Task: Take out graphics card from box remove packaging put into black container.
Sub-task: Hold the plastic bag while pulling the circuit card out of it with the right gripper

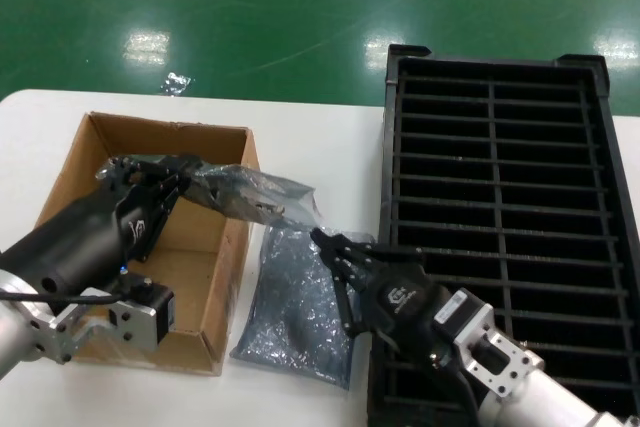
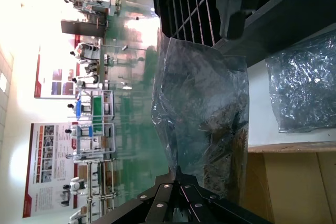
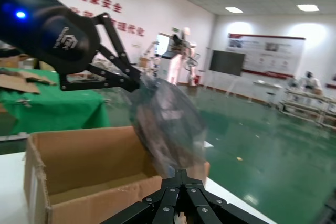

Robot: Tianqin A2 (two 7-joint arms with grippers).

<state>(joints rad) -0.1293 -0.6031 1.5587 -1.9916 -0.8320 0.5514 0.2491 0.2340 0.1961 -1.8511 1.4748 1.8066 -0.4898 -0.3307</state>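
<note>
Head view, nearest first: the right gripper (image 1: 322, 243) reaches up from the lower edge between the box and the black container, its fingers (image 1: 333, 252) closed near one end of the packaging (image 1: 255, 194). A second bag (image 1: 297, 302) lies flat on the white surface (image 1: 330, 137) beneath it, just beside the box (image 1: 160, 237) and close to the black container (image 1: 500, 217). The left gripper (image 1: 185, 169) hovers over the open brown box with its fingers pinched on the other end of the same packaging, so the bag is held up in the air by the left gripper alone, above the box's right wall. Through the translucent plastic a dark shape, the graphics card (image 1: 262, 205), shows inside, though its details cannot be made out. Farther off, the black container's rows of narrow slots run toward the back edge of the surface, and green floor (image 1: 250, 7) lies beyond.
</note>
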